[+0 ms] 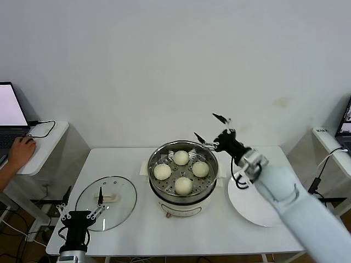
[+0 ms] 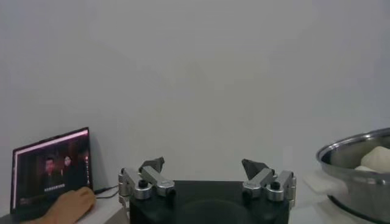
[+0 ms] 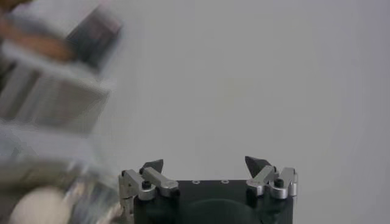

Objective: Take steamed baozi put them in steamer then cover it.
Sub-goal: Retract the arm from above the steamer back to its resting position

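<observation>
Now all four baozi (image 1: 181, 171) sit inside the steamer (image 1: 183, 199) at the middle of the table (image 1: 137, 235), while the cover (image 1: 106, 202) lies flat on the table to the steamer's left, apart from it. Above the steamer's far right rim the right gripper (image 1: 210, 130) hangs with its fingers spread wide and nothing between them. High above the table's near left corner, by the cover's edge, the left gripper (image 1: 80, 210) is likewise wide open and empty.
</observation>
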`<action>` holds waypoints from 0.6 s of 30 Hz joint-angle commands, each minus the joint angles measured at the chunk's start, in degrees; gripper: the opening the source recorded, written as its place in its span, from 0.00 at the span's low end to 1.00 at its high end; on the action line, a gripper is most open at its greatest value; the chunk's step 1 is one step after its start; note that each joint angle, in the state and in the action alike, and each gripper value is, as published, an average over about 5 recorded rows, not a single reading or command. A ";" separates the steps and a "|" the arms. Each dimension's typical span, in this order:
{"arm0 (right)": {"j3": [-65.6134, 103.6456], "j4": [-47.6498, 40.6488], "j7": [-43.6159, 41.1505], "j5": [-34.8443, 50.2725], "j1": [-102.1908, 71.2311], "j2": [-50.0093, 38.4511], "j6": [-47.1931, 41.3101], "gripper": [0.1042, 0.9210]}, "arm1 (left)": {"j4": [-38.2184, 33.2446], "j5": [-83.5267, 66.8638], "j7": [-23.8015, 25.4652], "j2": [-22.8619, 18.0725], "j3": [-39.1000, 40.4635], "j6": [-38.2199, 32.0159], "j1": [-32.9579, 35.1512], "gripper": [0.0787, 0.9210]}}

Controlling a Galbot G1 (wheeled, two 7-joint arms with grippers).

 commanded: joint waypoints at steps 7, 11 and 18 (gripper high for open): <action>37.37 -0.19 -0.89 -12.32 -40.00 27.85 15.67 0.88 | 11.12 36.31 -1.25 3.02 -2.25 -0.87 0.85 0.88; 40.04 -0.11 0.39 -12.06 -39.41 27.84 15.02 0.88 | 14.10 54.49 0.20 5.60 -5.94 -0.70 1.38 0.88; 42.95 -1.20 1.75 -12.24 -40.12 29.20 15.91 0.88 | 19.60 67.50 0.78 9.39 -7.50 -0.77 -1.81 0.88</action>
